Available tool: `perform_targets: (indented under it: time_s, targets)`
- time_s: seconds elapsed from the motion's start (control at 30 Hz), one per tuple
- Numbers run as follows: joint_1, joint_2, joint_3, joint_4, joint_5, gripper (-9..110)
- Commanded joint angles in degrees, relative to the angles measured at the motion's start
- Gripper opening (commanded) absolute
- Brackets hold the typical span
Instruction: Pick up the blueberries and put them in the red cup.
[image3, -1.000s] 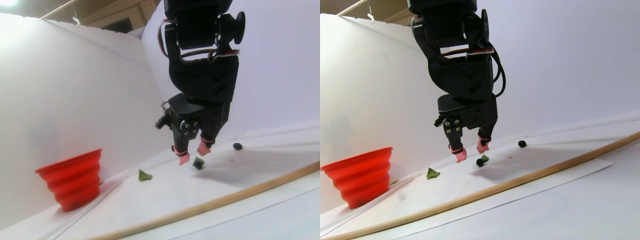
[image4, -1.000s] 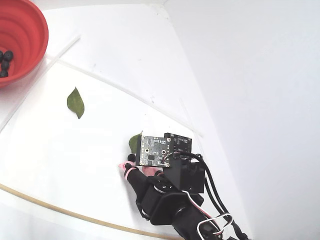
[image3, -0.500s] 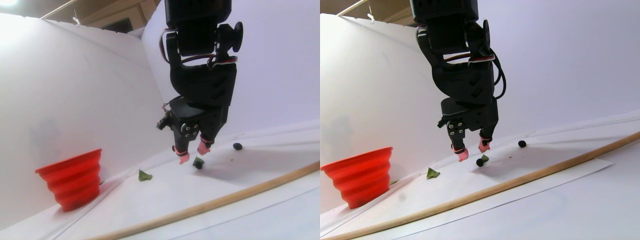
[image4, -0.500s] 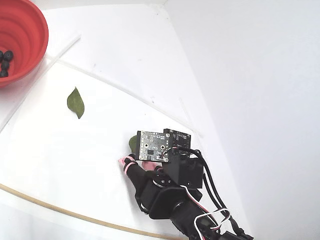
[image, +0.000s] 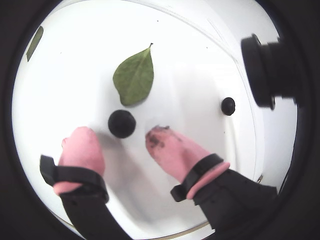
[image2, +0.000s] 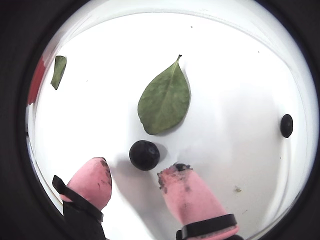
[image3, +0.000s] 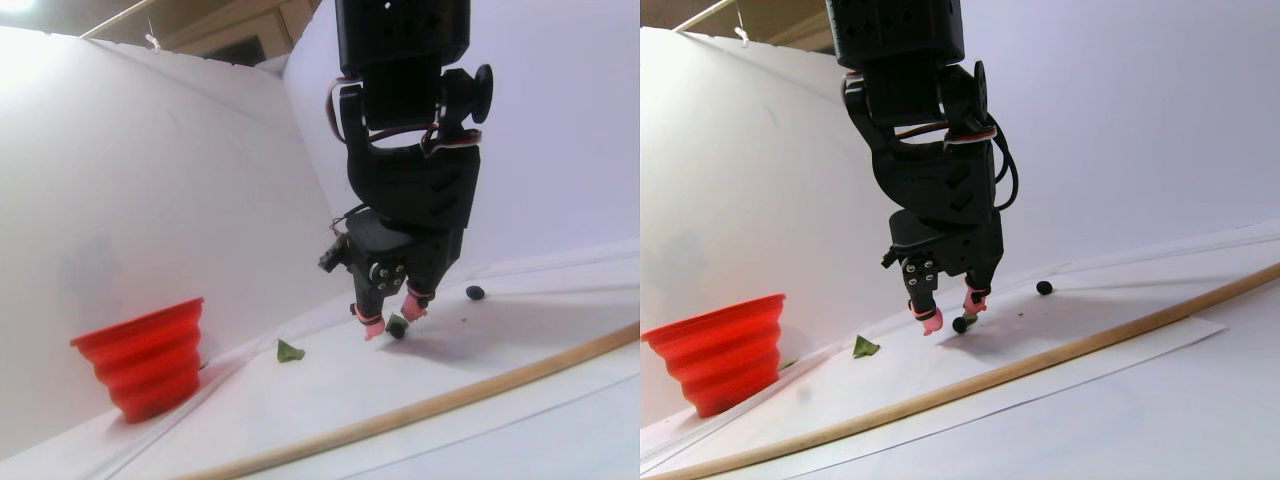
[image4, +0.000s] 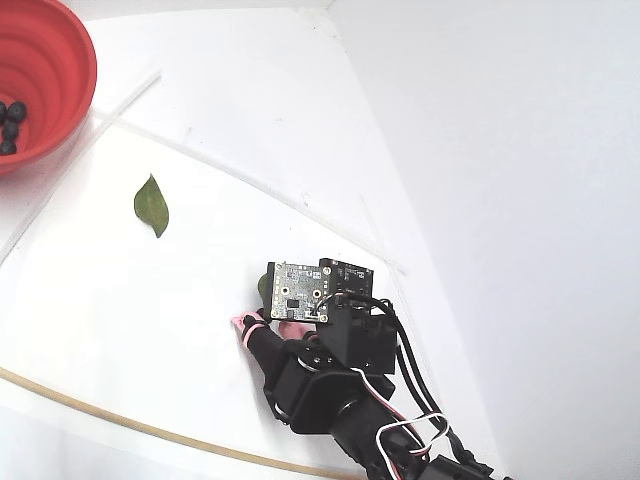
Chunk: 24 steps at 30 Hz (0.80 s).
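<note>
Your target blueberry (image2: 144, 154) sits on the white desk (image: 65, 75), just off the tip of a green leaf (image2: 164, 102); whether the two touch, you can't tell. In both wrist views it lies just ahead of the gap between the two pink fingertips (image2: 186, 192), touching neither.

Your hand (image: 122, 141) is spread, nothing pinched. Both tips are low over the desk with the berry right at them in the stereo pair view (image3: 397, 326). The right tip is smudged dark at its end.

A second blueberry (image: 228, 106) lies well off to the right in a wrist view, apart from the leaf and hand; in the stereo pair it sits further back on the desk.

The red cup (image4: 45, 70) is at the top-left corner of the fixed view, far from your hand, with a few blueberries in the cup (image4: 10, 125) on its bottom. A second leaf (image4: 151, 205) lies between cup and hand. A thin wooden rod (image3: 480, 385) runs across the desk in front.
</note>
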<state>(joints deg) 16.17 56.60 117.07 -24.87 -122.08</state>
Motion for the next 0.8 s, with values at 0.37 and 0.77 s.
perform_targets:
  time_s: [0.37,0.77]
  targets:
    - [-0.2,-1.5,-7.4,-1.6,1.0,20]
    - [-0.4,-3.3,-9.0,-1.8,1.4,19]
